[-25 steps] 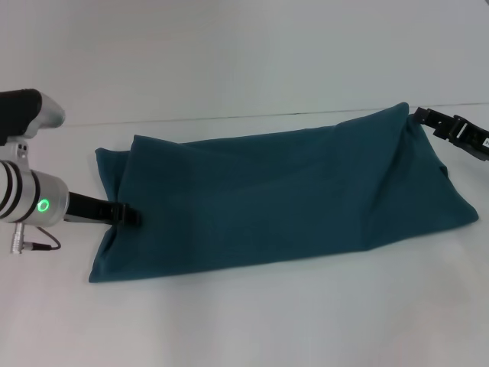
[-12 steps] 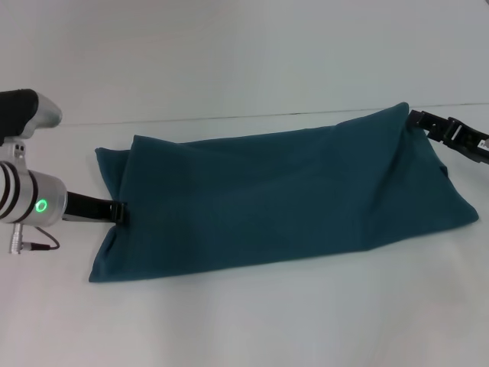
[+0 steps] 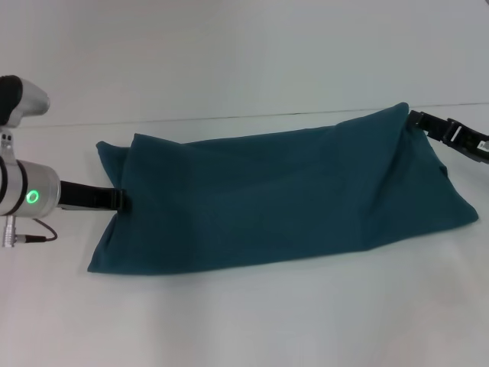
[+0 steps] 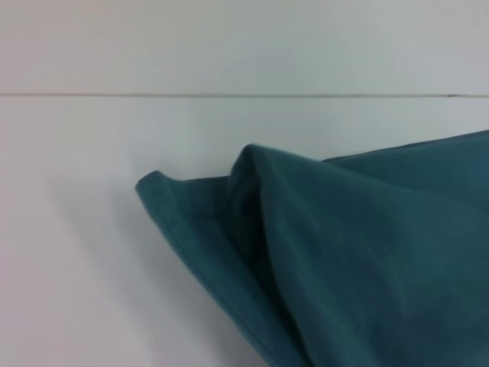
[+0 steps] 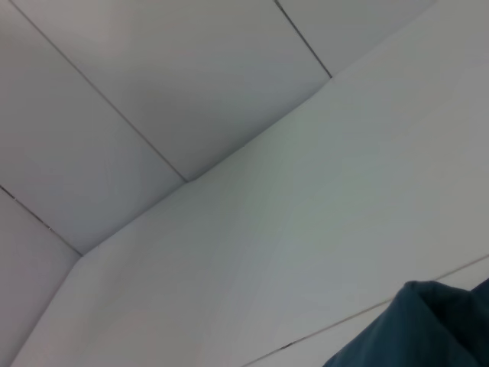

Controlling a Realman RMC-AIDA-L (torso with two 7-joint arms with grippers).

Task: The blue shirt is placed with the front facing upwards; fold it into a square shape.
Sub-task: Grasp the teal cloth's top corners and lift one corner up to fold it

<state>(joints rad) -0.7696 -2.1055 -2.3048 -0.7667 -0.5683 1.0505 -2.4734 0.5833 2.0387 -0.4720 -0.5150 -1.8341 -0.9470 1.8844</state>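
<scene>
The blue shirt [image 3: 283, 195] lies on the white table as a long folded band with only plain teal cloth showing; no print or collar is visible. My left gripper [image 3: 122, 200] is at the band's left edge, shut on the cloth there. The left wrist view shows that folded edge [image 4: 321, 252] close up. My right gripper [image 3: 419, 120] is at the band's far right corner, open and not holding it. That corner [image 5: 428, 325] shows in the right wrist view.
The white table [image 3: 244, 321] extends in front of the shirt and to its left. A white wall [image 3: 229, 53] rises behind the table's far edge, well beyond the shirt's right corner.
My left arm has risen slightly, and the shirt's left edge shifted a little with it. The right gripper has barely moved.
</scene>
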